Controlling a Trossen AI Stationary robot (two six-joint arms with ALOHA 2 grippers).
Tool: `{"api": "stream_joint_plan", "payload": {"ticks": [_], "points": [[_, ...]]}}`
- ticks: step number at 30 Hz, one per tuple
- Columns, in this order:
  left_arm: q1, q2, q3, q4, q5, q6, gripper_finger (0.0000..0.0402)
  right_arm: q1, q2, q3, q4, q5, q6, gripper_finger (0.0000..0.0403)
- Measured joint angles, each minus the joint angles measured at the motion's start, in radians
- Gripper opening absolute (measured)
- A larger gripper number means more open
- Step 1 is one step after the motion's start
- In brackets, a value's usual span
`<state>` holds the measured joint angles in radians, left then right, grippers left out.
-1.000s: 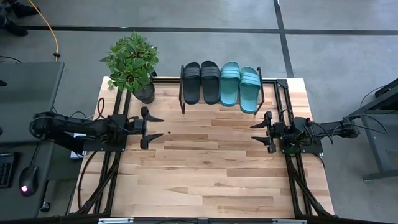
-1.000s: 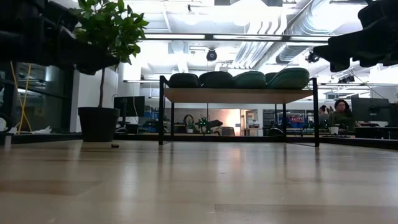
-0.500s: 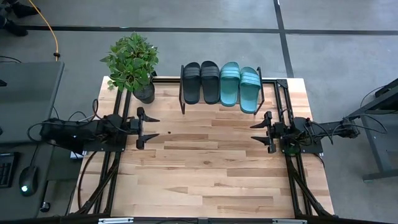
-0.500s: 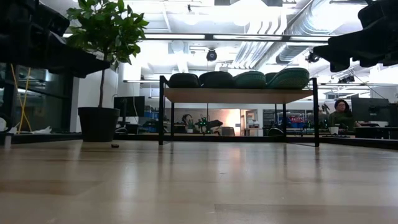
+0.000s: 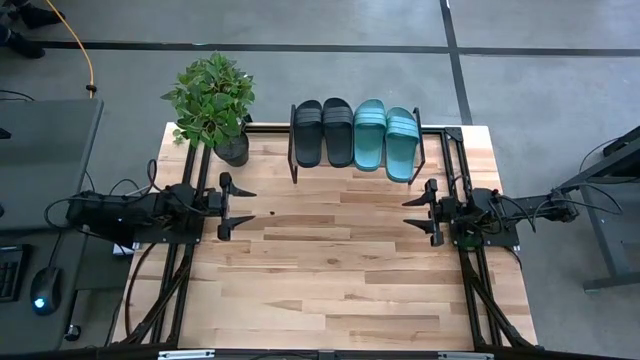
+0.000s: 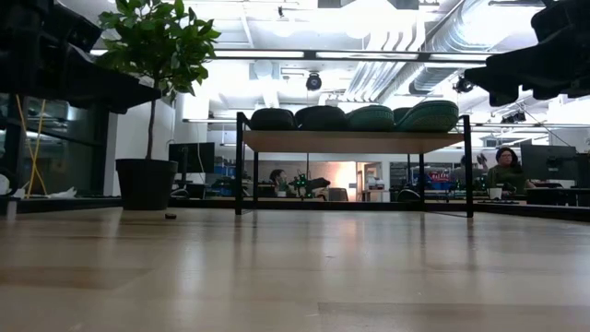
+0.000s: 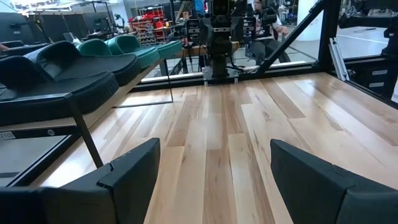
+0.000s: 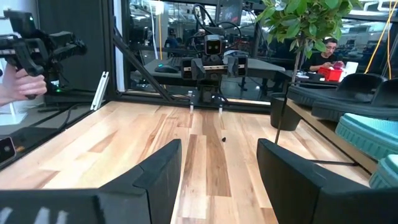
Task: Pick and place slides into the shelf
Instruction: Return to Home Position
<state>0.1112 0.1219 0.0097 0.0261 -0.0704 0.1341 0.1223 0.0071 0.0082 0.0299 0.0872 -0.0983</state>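
Observation:
Two black slides (image 5: 322,132) and two teal slides (image 5: 385,138) lie side by side, soles down, on top of the shelf (image 6: 350,140) at the table's far middle. My left gripper (image 5: 245,206) hangs open near the left edge, pointing level across the table, with nothing between its fingers. My right gripper (image 5: 413,212) hangs open near the right edge, facing it, also empty. The left wrist view shows the black slides (image 7: 68,68) and teal slides (image 7: 118,45) off to one side of the fingers. In the right wrist view a teal slide (image 8: 373,134) shows at the frame's edge.
A potted plant (image 5: 212,105) stands at the far left corner beside the shelf. Black frame rails (image 5: 170,290) run along both side edges. A small dark speck (image 5: 272,213) lies on the wood. A person's hand (image 8: 18,78) shows beyond the table.
My left arm has folded back and its gripper has drawn back a little toward the table's left edge, staying level and open. The slides and my right arm have kept still.

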Motion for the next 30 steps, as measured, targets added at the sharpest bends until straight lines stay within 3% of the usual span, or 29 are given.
{"api": "stream_joint_plan", "payload": {"ticks": [19,25,30], "points": [[0.000,0.000,0.000,0.001,0.000,-0.005,0.0287,0.000,0.000,0.000,0.000,0.000,-0.008,0.0202],[0.000,0.000,0.001,0.114,0.001,-0.470,0.0287,0.000,0.000,0.000,0.000,0.000,0.047,0.0202],[0.000,0.000,0.001,0.086,0.001,-0.524,0.0287,0.000,0.000,0.000,-0.001,0.000,0.056,0.0202]]}}
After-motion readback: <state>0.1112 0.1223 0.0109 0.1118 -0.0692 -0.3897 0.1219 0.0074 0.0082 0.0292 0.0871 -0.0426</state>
